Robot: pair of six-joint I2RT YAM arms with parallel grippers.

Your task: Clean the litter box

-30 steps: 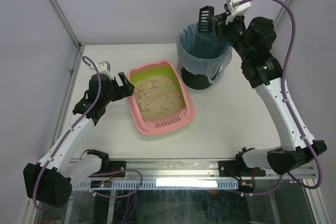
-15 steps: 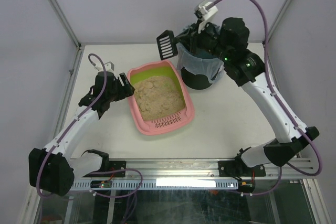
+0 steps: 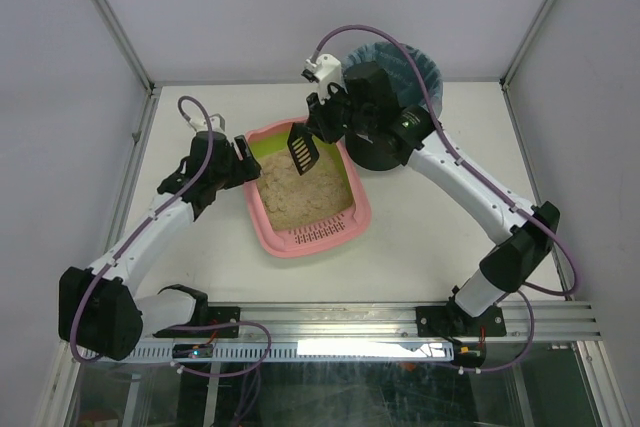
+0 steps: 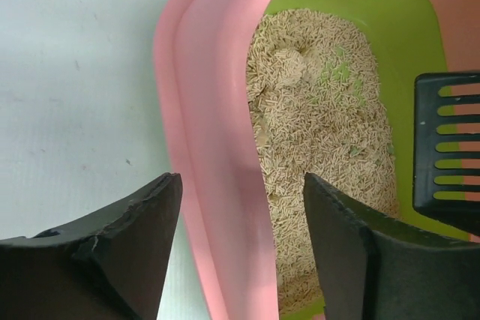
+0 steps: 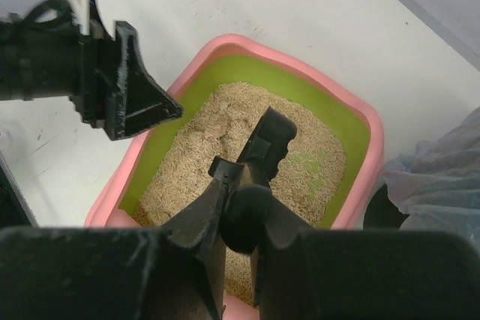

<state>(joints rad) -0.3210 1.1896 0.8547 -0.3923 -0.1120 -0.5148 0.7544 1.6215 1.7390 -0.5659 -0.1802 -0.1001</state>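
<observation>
The pink litter box [image 3: 318,236] lies mid-table, lime-green inside and filled with beige litter [image 4: 322,110]. My left gripper [image 3: 240,162] is at its left wall. In the left wrist view the jaws [image 4: 241,179] are open and straddle the pink rim [image 4: 210,110], one finger outside over the table, the other over the litter, with a gap on each side. My right gripper [image 3: 318,127] is shut on the handle of the black slotted scoop [image 3: 301,147]. The scoop [image 5: 270,140] hangs blade-down well above the litter at the box's far end.
A round black bin lined with a blue bag [image 3: 420,62] stands right behind the box's far right corner, partly hidden by my right arm. Its bag [image 5: 442,170] also fills the right edge of the right wrist view. Metal frame posts border the white table.
My right arm swung the scoop from above the bin leftward and down over the litter box. The left gripper stayed at the box's left rim and its jaws narrowed.
</observation>
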